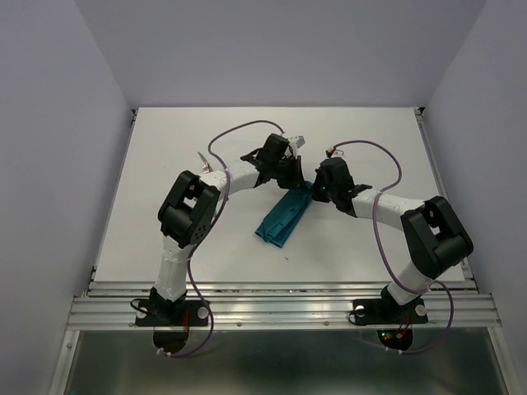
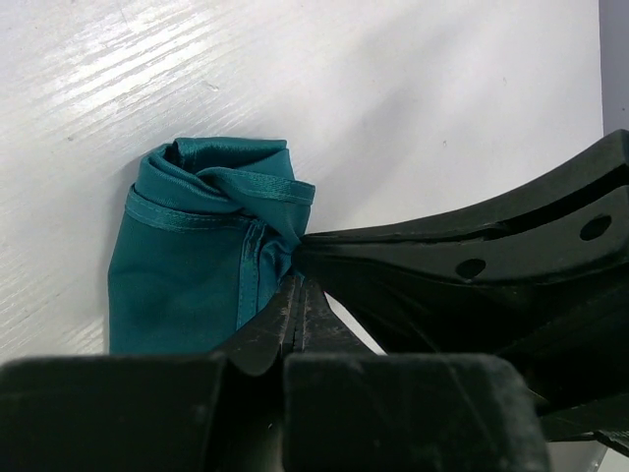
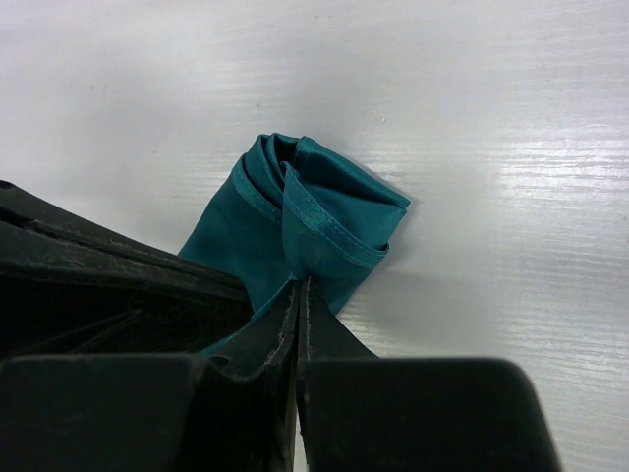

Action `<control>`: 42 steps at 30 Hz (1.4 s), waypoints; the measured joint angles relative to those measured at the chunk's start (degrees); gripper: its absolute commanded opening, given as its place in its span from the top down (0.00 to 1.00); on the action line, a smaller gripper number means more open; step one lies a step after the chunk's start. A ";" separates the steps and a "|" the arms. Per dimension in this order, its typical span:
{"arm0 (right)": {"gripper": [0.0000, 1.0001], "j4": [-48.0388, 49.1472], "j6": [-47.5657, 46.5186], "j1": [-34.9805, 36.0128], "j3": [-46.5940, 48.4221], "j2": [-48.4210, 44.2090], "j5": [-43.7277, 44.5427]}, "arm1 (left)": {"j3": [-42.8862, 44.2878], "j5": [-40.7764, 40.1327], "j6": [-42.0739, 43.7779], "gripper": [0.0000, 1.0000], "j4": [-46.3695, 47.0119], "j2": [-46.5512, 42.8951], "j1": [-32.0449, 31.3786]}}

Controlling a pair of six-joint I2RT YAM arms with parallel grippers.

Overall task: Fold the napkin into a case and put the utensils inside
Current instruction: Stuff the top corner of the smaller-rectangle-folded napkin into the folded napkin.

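From above, the far end of the case (image 1: 282, 217) is hidden under the left gripper (image 1: 296, 177) & right gripper (image 1: 319, 191). The utensils (image 1: 204, 161), nr the left edge of the table (image 1: 370, 247), are too small for us to tell apart and sit partly behind the left arm (image 1: 239, 177). In both wrist views we lose the case's near part behind blurred fingers (image 2: 260, 344).

Overhead; both wrists close on napkin (image 1: 284, 216)
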 measured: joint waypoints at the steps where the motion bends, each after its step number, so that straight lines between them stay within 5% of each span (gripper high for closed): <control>1: 0.99 0.00 0.00 0.00 0.00 0.00 0.00 | 0.00 0.00 -0.04 1.00 0.02 0.00 0.07; 42: 0.99 0.04 0.00 -0.09 -0.33 -0.13 -1.88 | -0.33 3.89 -9.60 1.00 10.95 8.81 -0.46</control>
